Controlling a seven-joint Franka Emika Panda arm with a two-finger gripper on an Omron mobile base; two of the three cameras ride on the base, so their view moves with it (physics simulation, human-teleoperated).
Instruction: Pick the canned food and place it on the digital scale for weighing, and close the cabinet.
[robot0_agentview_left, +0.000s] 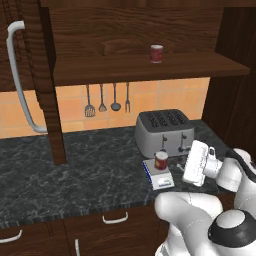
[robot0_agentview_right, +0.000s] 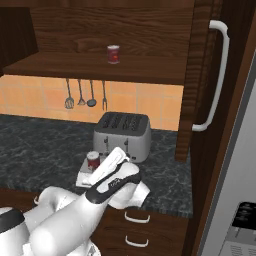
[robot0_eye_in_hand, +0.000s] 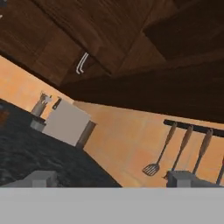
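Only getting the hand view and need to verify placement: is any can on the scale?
Observer: Yes. A small dark red cylindrical can stands upright on the flat square grey-topped digital scale, in front of the silver four-slot toaster.
Operator: Cabinet closed?
Observer: No. The dark brown wood-grain wall cabinet stands open, with its shelf exposed.
Operator: Anything on that shelf?
Observer: A second red can with a paler top, upright.
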